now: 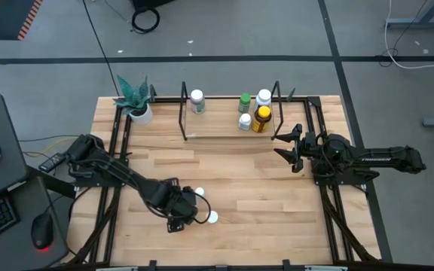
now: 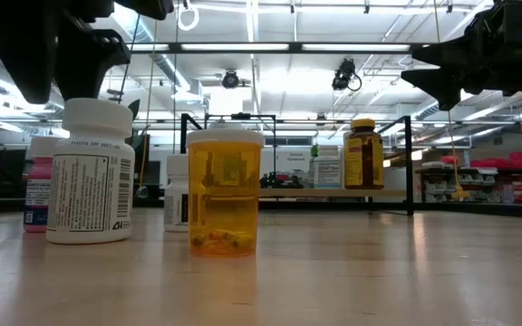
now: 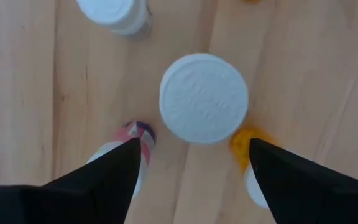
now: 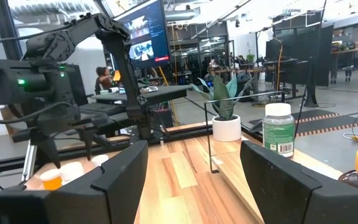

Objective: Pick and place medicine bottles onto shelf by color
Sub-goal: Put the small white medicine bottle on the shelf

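My left gripper [image 1: 183,208] is open and hangs, pointing down, over a group of bottles near the table's near middle. In its wrist view the fingers [image 3: 194,155] stand above a white-capped bottle [image 3: 204,98], with a pink bottle [image 3: 137,132] and an orange bottle [image 3: 246,140] beside it. The low view shows the white bottle [image 2: 91,172], the orange bottle [image 2: 225,195] and the pink bottle [image 2: 38,192] upright on the table. My right gripper [image 1: 288,147] is open and empty beside the right end of the shelf [image 1: 209,134], which holds several bottles, among them an amber one [image 1: 261,119].
A potted plant [image 1: 137,102] stands at the table's far left corner. Another white-capped bottle [image 3: 114,12] stands near the group. A green bottle [image 4: 278,129] stands at the shelf's left end. Black frame rails [image 1: 330,203] run along both table sides.
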Robot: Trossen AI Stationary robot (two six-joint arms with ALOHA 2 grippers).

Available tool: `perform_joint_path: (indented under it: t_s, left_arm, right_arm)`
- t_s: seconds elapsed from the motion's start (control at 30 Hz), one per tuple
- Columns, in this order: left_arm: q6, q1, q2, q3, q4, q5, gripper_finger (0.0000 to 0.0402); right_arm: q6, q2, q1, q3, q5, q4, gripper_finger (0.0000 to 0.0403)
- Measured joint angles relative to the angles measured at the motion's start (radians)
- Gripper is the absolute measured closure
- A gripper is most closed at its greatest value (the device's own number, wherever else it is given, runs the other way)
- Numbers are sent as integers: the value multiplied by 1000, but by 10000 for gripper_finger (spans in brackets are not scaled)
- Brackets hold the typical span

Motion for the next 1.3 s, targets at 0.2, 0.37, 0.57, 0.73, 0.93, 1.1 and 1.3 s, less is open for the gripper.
perform_joint_path:
  t_s: [0.2,0.37,0.57,0.73,0.93,1.1,1.3]
  left_arm:
    - [43,26,14,-1,26,15,86]
    - [99,53,38,-1,78,27,86]
    - [146,77,69,1,102,90,88]
    - [187,83,88,0,103,120,106]
    - [209,90,88,0,103,120,141]
    - [220,94,87,0,103,118,176]
    - [232,100,82,3,101,119,189]
  right_arm:
    - [0,0,0,0,0,1,138]
    - [0,0,0,0,0,2,138]
    - [0,10,0,1,0,14,138]
    - [0,13,0,1,-4,18,138]
    - [0,13,0,1,-6,20,138]
    - [0,13,0,1,-6,20,138]
    - [0,13,0,1,-7,19,138]
